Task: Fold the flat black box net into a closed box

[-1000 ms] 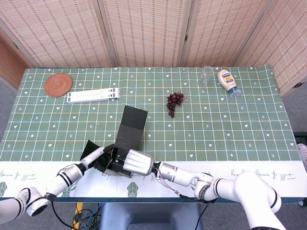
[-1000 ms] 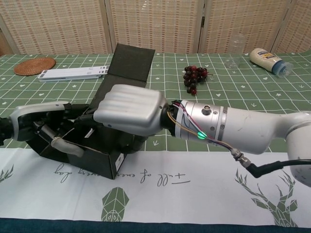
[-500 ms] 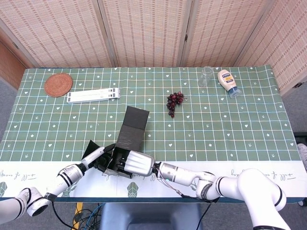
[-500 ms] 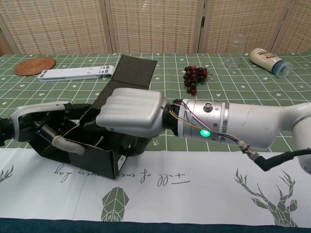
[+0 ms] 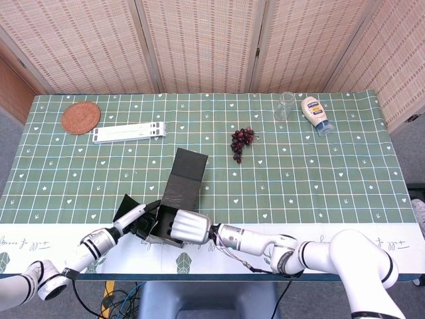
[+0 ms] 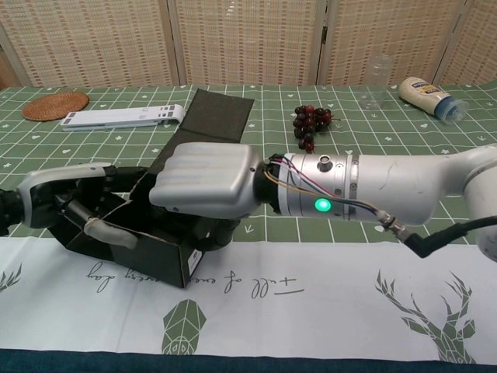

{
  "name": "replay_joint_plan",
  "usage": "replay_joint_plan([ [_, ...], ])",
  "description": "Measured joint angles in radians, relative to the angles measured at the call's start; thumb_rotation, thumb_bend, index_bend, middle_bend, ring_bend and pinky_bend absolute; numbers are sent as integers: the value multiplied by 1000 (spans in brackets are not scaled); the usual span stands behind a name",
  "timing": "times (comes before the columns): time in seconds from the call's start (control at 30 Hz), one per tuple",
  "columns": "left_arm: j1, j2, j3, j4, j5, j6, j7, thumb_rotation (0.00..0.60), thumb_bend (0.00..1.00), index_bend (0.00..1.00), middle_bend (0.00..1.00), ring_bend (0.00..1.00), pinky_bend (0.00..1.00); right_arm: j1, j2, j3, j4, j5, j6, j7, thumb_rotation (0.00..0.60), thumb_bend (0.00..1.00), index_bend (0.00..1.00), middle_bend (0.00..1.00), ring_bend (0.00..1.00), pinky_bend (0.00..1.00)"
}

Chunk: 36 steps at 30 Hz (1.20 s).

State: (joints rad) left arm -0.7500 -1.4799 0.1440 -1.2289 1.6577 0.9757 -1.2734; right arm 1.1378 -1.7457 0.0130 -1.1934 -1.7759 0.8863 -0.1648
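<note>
Under the right hand (image 6: 206, 185), whose curled fingers press down on it, sits the half-folded black cardboard box (image 6: 128, 233); the left hand (image 6: 66, 203) grips its left side, and its long lid flap (image 6: 210, 116) stretches away behind.

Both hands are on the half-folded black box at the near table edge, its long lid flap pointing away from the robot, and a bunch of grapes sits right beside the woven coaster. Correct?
One slip: the grapes are mid-table, far from the woven coaster at the far left corner, as the head view shows. The rest holds: left hand and right hand hold the black box, flap pointing away.
</note>
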Motion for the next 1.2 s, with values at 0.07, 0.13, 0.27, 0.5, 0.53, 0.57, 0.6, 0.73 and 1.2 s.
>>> replay_joint_plan([
  [0.07, 0, -1, -1, 1, -2, 1, -2, 600, 77, 146, 176, 619, 788, 3, 2, -1, -1, -1, -3, 3, 600, 439, 643, 704, 803, 1000],
  [0.13, 2, -2, -2, 1, -4, 3, -4, 600, 77, 147, 176, 623, 788, 6, 3, -2, -1, -1, -6, 6, 600, 443, 649, 712, 804, 1000],
  [0.27, 2, -1, -1, 0, -5, 2, -5, 600, 77, 147, 176, 624, 789, 6, 4, -5, -2, -1, -5, 12, 600, 444, 649, 724, 804, 1000],
  [0.5, 1, -3, -4, -3, -12, -4, -3, 600, 78, 148, 176, 627, 790, 8, 16, -7, -9, 3, -6, 21, 600, 427, 623, 632, 804, 1000],
  [0.53, 1, -3, -5, -3, -14, -4, -1, 600, 78, 148, 176, 629, 790, 7, 19, -6, -12, 4, -7, 20, 600, 411, 577, 599, 804, 1000],
  [0.57, 2, -4, -6, -3, -16, -4, 1, 600, 78, 148, 176, 630, 790, 7, 22, -6, -14, 6, -7, 19, 600, 383, 507, 559, 803, 1000],
  [0.6, 2, -4, -7, -3, -17, -4, 3, 600, 78, 148, 176, 632, 790, 6, 25, -6, -16, 7, -8, 14, 600, 353, 429, 506, 802, 1000],
  [0.73, 7, -3, -14, -10, -28, -2, 18, 600, 77, 142, 176, 635, 790, 0, 36, -1, -31, 19, -11, -16, 600, 267, 198, 308, 792, 1000],
  [1.2, 34, 12, -39, -73, -73, 6, 142, 600, 77, 113, 95, 375, 704, -63, 80, 19, -97, 76, 23, -97, 600, 188, 0, 144, 759, 1000],
])
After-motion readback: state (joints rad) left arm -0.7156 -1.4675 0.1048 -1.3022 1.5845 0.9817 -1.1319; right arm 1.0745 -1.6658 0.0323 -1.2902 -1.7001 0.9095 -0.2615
